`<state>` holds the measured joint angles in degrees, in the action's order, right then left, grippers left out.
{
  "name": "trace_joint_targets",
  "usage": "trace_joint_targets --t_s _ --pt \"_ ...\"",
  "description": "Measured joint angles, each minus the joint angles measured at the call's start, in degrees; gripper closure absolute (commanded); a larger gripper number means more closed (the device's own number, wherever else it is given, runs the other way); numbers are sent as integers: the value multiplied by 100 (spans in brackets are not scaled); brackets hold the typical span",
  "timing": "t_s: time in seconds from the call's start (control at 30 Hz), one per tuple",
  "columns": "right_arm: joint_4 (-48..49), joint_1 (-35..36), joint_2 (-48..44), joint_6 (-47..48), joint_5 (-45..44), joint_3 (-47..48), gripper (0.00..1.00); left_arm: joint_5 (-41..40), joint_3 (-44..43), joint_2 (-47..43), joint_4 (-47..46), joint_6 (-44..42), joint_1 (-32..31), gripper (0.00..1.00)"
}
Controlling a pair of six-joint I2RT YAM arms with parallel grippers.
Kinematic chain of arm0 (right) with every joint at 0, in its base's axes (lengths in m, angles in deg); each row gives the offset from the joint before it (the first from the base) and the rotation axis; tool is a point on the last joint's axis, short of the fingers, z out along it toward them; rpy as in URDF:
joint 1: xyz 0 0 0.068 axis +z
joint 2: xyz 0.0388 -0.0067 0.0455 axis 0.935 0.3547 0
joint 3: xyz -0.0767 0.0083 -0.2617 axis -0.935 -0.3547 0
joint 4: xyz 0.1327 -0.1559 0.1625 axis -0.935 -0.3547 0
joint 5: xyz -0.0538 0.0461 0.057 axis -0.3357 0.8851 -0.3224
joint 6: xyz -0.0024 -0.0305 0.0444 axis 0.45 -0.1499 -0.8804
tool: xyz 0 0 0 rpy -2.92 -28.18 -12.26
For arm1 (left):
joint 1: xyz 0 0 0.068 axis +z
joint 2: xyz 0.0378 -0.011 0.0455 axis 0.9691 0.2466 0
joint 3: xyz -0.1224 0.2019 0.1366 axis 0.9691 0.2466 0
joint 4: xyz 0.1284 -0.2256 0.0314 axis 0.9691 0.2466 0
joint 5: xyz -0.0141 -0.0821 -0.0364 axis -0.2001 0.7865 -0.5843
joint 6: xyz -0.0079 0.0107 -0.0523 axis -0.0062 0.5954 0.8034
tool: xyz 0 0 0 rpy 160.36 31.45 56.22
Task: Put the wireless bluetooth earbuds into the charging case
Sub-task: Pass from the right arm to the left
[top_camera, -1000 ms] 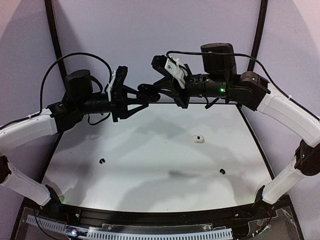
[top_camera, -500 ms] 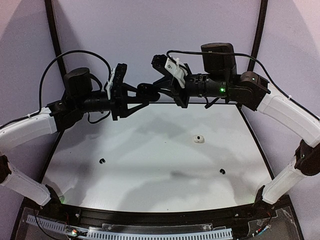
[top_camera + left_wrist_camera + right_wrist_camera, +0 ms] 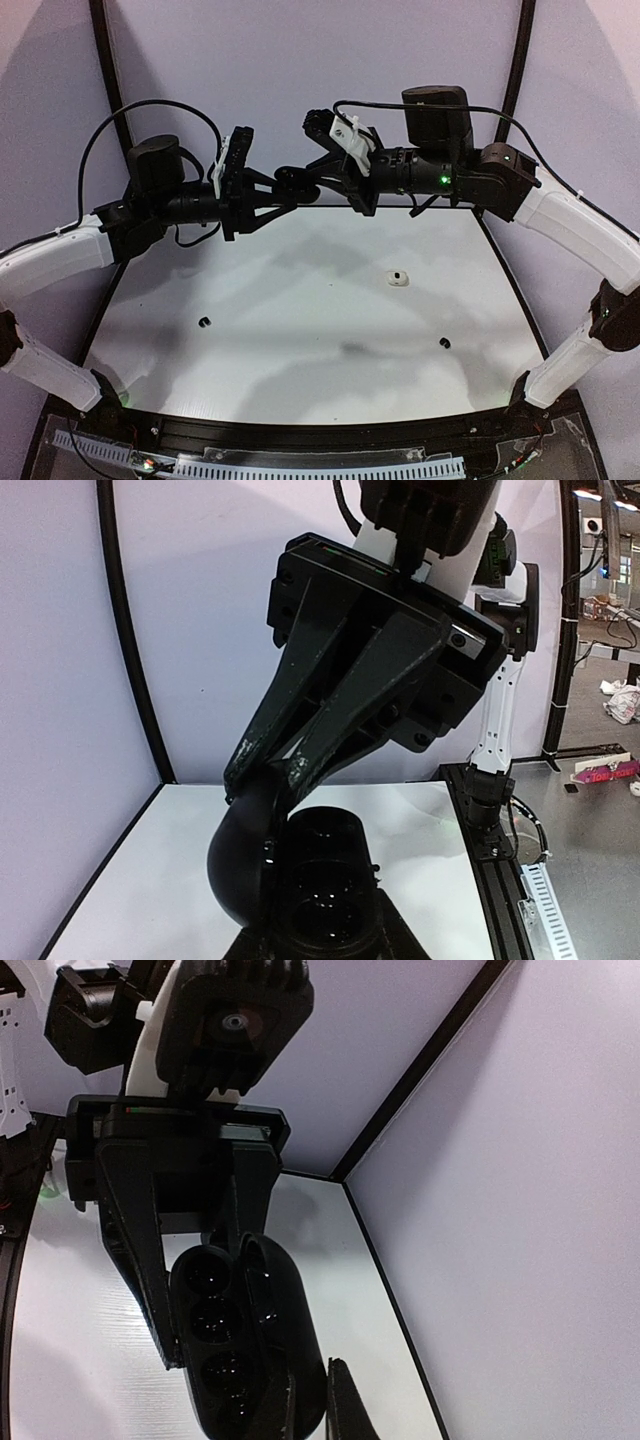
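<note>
- Hidden or unclear: the black charging case (image 3: 235,1330) hangs open in mid-air above the far side of the table (image 3: 300,300); seen from above it merges with the dark fingers; its round hollows are too dark to show any contents; the left gripper's own fingers are cut off at the bottom of its wrist view.
- Tools: the left gripper (image 3: 288,195) clamps the case body; the right gripper (image 3: 262,772) is pressed together on the rim of the lid (image 3: 235,865).
- Change: arms, case and table items sit almost exactly as one second ago.
- Count: two arms; one case; three small items on the table, well apart:
  - a black earbud (image 3: 205,322) at near left;
  - a second black earbud (image 3: 444,343) at near right;
  - a white piece (image 3: 398,279) with a dark spot, too small to identify.
</note>
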<state>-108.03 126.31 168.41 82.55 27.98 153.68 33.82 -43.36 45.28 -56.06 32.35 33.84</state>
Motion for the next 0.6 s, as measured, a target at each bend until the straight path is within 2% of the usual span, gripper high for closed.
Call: trace_joint_targets --t_s 0.1,0.2,0.3,0.4,0.47,0.6 --pt "-2 0 0 -2 0 -2 100 4 0 2 0 11 0 83" --pt "4 0 0 -7 -2 -2 100 9 -20 9 4 11 0 97" --pt "13 0 -2 -22 -2 -2 100 11 -31 15 4 26 0 99" --pt "11 -11 -2 -94 44 -2 88 26 -31 15 2 -7 0 99" --pt "-15 -101 -2 -260 302 -2 83 46 -11 13 -24 -92 0 99" --pt "-28 -280 -2 -603 975 -20 79 192 254 -39 -192 -275 0 99"
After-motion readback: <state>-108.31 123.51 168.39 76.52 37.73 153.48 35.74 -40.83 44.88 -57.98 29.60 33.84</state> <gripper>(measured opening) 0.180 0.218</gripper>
